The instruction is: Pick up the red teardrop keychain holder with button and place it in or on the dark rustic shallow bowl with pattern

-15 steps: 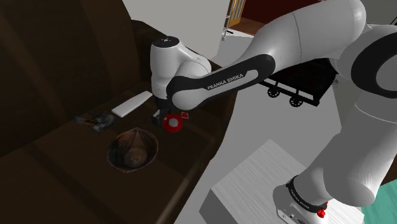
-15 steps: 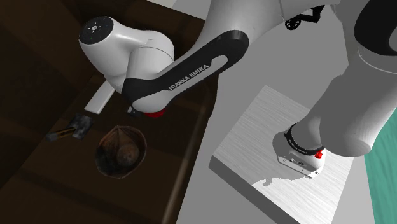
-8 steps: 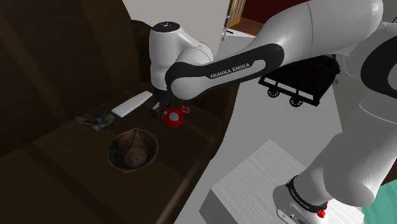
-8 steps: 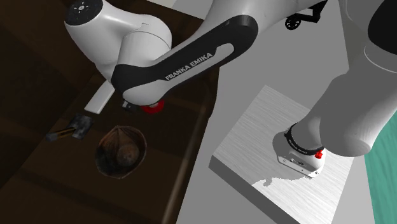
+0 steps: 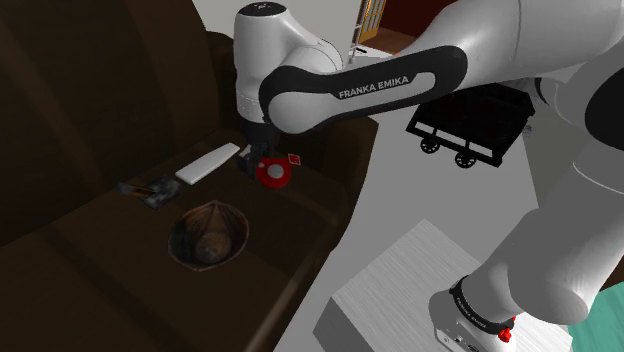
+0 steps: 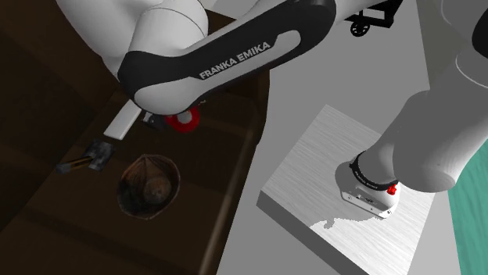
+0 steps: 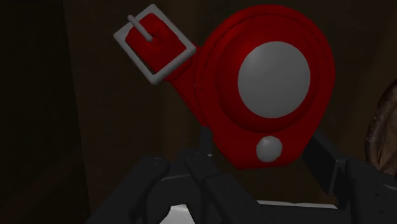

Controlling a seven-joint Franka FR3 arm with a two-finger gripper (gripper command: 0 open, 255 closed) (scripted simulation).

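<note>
Red keychain holder (image 7: 264, 95) is clasped by its lower edge in my gripper (image 7: 261, 151), near the dark bowl (image 5: 208, 236) but not yet over it. I'd carry it slowly and level (the hold looks shallow), then centre over the bowl before releasing

Bent over with wrist pointing straight down, gripper (image 5: 258, 161) hanging low, black fingers (image 7: 326, 160) clasped either side of the red keychain holder (image 7: 267, 89).
</note>
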